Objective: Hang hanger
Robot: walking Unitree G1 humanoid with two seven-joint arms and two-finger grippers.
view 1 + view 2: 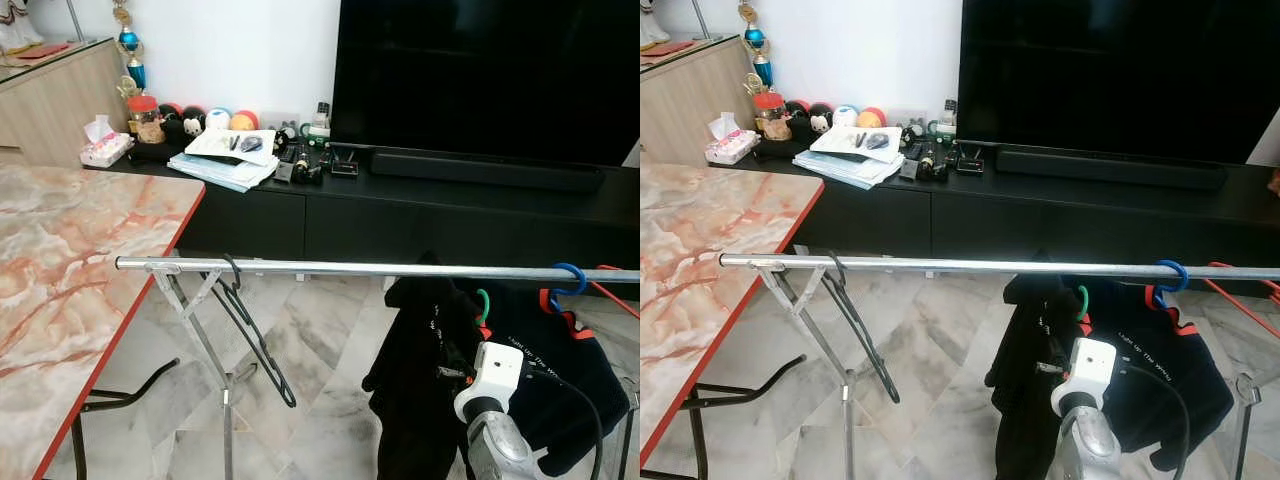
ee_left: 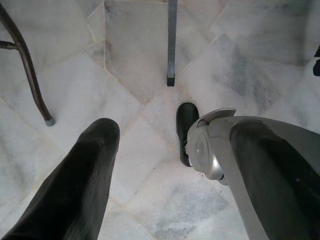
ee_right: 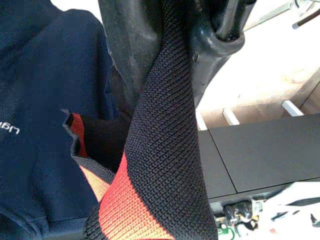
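The right claw [image 3: 220, 30] is nearest, raised under the silver metal rail [image 1: 380, 269] and apparently closed on a black garment with an orange-red band [image 3: 165, 150]; its hanger is hidden. The fabric could snag the dark shirts [image 1: 540, 370] alongside. The left claw [image 2: 165, 165] hangs open, empty. A bare black wire hanger [image 1: 255, 335] occupies the rail's left end; midway lies free.

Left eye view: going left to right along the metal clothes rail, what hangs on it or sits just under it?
Empty black hanger → black garment → green hook → blue hook on the rail, over a dark shirt → red hanger at the far right.
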